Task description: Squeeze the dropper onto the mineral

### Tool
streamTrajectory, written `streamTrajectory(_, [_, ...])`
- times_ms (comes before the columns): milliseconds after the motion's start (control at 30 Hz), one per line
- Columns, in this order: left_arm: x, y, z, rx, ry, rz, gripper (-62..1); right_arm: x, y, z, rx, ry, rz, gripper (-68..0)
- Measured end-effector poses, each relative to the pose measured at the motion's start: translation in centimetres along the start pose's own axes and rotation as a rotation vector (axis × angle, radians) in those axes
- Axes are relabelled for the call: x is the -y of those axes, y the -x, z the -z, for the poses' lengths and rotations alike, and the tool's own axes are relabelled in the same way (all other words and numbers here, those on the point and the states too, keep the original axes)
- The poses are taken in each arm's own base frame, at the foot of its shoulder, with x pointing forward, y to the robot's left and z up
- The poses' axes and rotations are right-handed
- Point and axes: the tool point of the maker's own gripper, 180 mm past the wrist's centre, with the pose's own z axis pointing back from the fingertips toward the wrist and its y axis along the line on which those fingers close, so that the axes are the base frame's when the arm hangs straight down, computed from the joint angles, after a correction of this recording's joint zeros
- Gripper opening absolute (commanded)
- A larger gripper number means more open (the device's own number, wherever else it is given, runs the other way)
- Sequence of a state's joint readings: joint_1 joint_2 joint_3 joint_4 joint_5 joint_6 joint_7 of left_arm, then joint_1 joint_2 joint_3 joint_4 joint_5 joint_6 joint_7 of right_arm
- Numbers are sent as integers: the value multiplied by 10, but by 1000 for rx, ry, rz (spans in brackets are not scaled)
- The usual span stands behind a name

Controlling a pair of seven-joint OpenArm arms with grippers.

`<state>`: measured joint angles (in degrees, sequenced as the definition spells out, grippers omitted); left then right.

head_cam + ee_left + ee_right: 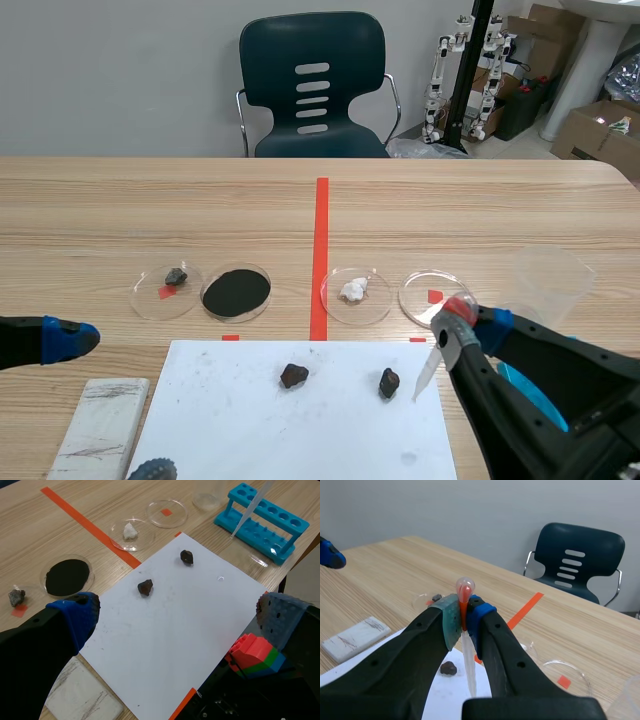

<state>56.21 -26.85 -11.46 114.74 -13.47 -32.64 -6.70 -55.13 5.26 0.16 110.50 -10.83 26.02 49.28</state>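
From the scene view, the right hand (462,322) is clamping a dropper (428,368) just under its red bulb, and the clear tip is pointing down beside the right mineral (389,382) without touching it. That mineral and the left mineral (293,376) are lying apart on a white sheet (300,440) on the counter (120,210). Past the sheet, four dishes are sitting in a row: one with a small grey stone (166,290), one with black powder (236,292), one with a white lump (356,296) and a bare one (435,297), with a clear cup (550,285) beyond the right arm. The left hand (60,340) is hovering over the counter's left side, near a white tile (100,425). In the left wrist view, that hand's fingers are standing wide apart with nothing between them, above the near part of the sheet; both minerals are lying ahead of it, and the dropper is showing farther off in front of a blue rack (265,522), clear of the nearer stones. In the right wrist view, the two pads are pressing the dropper's neck between them, the bulb is rising above them and the tube is hanging down between the fingers; one mineral is showing on the sheet beneath.
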Motion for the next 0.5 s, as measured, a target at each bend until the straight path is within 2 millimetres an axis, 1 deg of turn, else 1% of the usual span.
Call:
streamTrajectory(133, [0,0,0,0,0,0,14,-18,5,0,-26,-100,-32,-663])
streamTrajectory(200, [0,0,0,0,0,0,14,-23,2,-1,-10,-132,-31,-662])
streamTrajectory(333, [0,0,0,0,0,0,14,-23,-2,-1,16,-132,-31,-662])
streamTrajectory(500, [0,0,0,0,0,0,14,-23,-2,-1,13,-132,-32,-662])
